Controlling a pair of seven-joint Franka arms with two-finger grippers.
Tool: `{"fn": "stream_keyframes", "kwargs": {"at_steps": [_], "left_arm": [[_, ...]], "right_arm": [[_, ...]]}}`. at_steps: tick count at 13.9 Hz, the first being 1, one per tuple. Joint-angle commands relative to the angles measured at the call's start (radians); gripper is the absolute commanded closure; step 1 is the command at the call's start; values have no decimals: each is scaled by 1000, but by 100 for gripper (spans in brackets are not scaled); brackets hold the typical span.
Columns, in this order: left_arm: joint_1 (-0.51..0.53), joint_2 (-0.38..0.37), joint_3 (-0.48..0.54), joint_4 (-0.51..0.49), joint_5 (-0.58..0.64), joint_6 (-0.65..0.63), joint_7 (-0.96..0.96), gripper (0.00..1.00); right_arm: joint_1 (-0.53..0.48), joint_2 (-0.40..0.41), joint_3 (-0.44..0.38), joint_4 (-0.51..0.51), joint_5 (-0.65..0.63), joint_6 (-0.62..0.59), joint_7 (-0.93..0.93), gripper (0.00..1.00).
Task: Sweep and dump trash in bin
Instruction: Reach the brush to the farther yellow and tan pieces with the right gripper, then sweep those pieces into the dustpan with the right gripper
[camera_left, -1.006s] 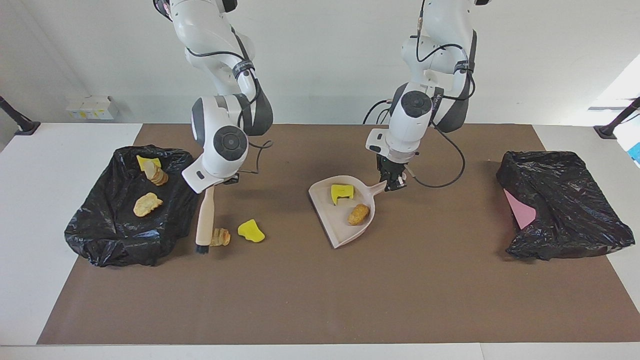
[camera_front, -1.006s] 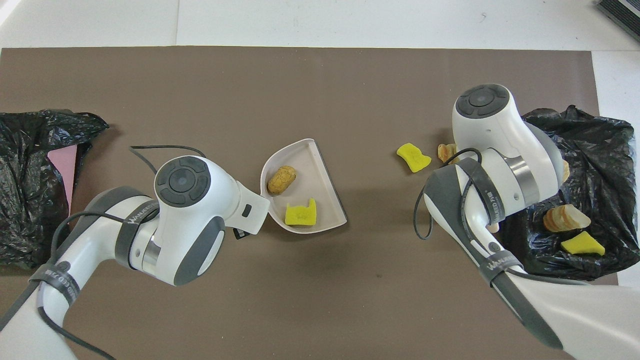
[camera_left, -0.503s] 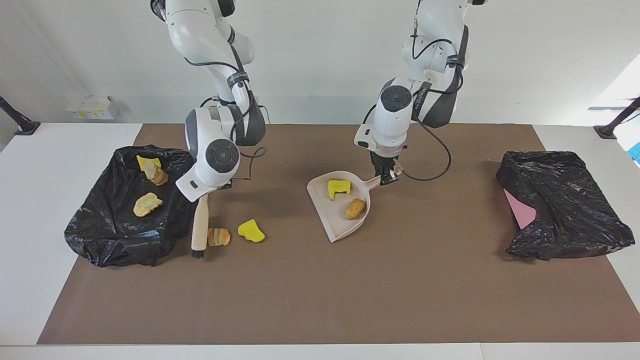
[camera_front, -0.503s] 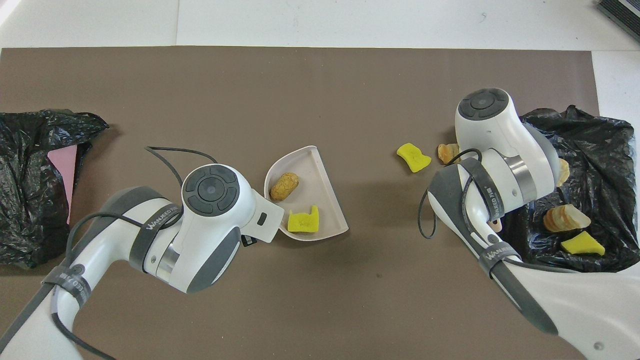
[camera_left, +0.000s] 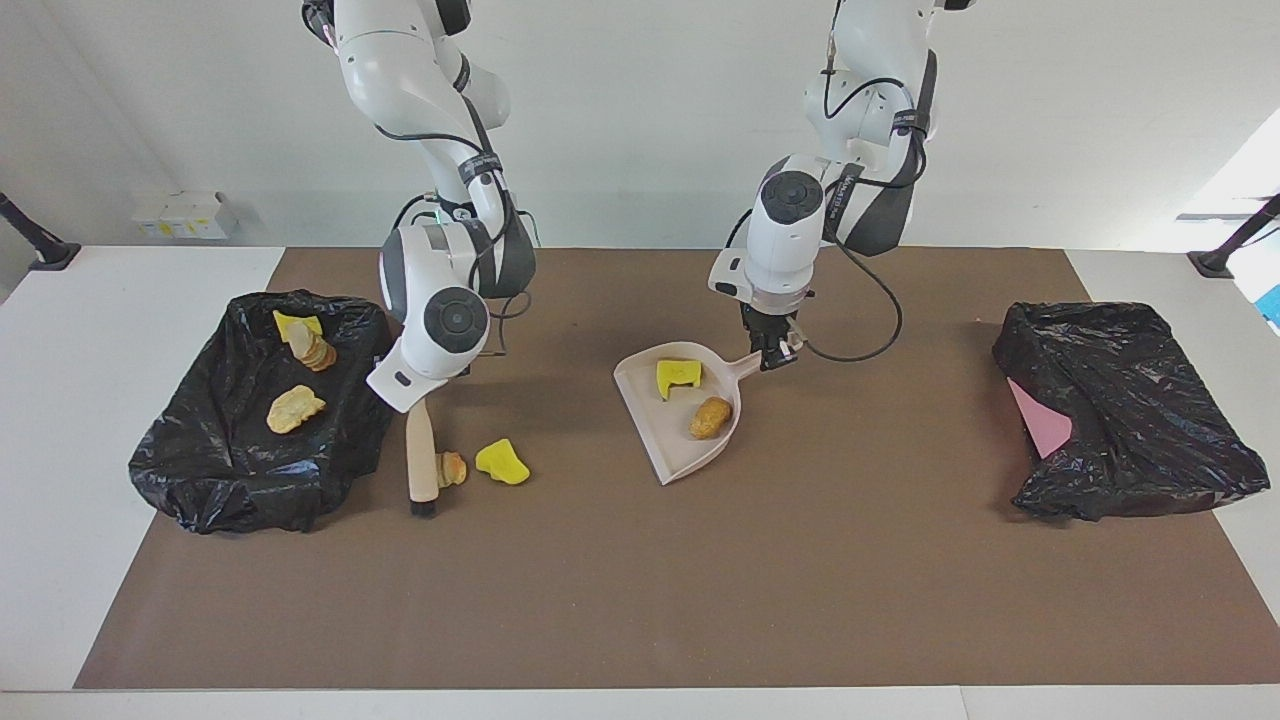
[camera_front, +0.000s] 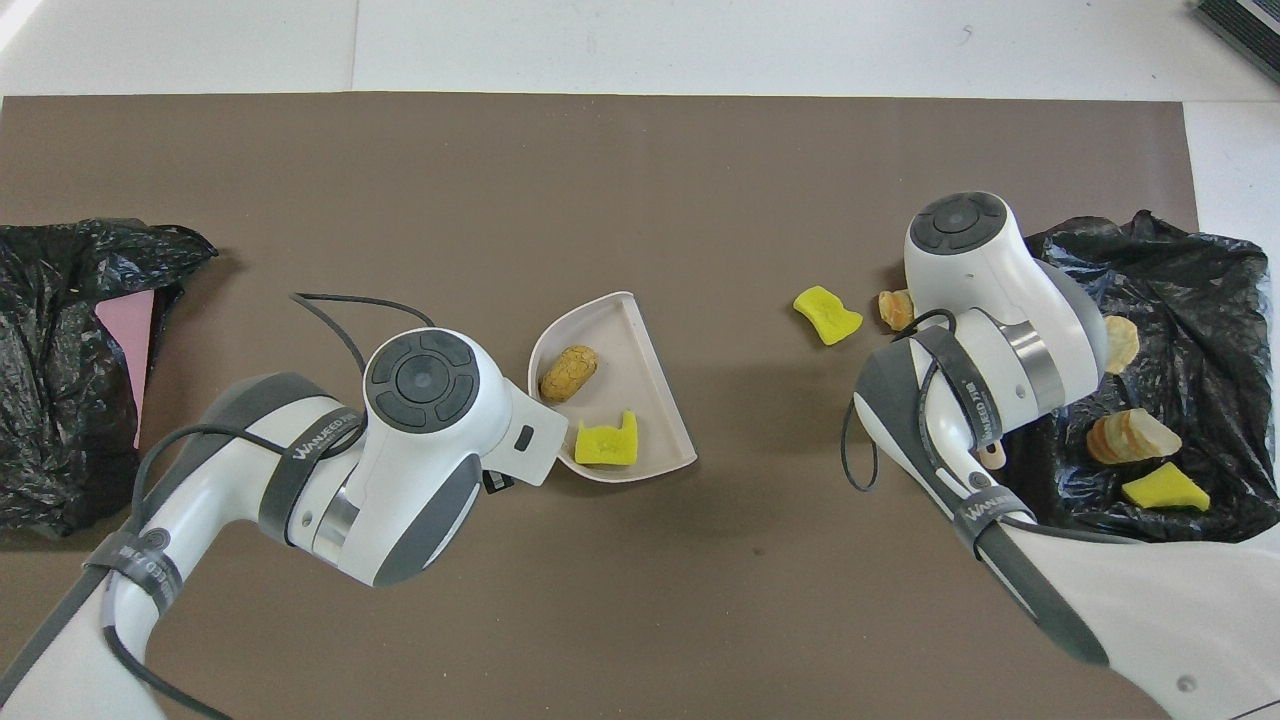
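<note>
Sweep under way: three scraps binned, two in pan, two loose on brown mat (camera_left: 640, 600).
Crumpled black bag-lined bin (camera_left: 200, 480) at right arm's end holds one yellow sponge chunk (camera_left: 292, 322) and two tan bread pieces (camera_left: 294, 408); second black bag (camera_left: 1130, 420) with a pink patch lies at left arm's end. Right gripper (camera_left: 428, 388) clamped on beige wooden brush (camera_left: 421, 462), bristles down, touching loose bread piece (camera_left: 452, 468) beside loose yellow chunk (camera_left: 501, 462). Left gripper (camera_left: 775, 358) clamped on beige plastic dustpan (camera_left: 690, 455) handle; pan carries yellow chunk (camera_left: 678, 376) and bread piece (camera_left: 709, 417).
</note>
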Motion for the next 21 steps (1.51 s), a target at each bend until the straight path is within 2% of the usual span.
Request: {"fn": "stream_keyframes", "kwargs": {"at_steps": [1, 11, 15, 17, 21], "left_arm": [[-12, -16, 9, -8, 24, -19, -6, 100], [-12, -23, 9, -21, 26, -15, 6, 100], [-11, -31, 7, -41, 24, 10, 6, 100], [-6, -33, 7, -51, 24, 38, 6, 100], [11, -36, 7, -62, 23, 55, 37, 100]], "right_arm": [[56, -13, 7, -22, 75, 20, -56, 100], [281, -47, 7, -27, 332, 34, -94, 100], [375, -62, 9, -8, 381, 9, -79, 100], [389, -62, 7, 27, 381, -47, -73, 100], [381, -113, 7, 30, 396, -75, 13, 100]]}}
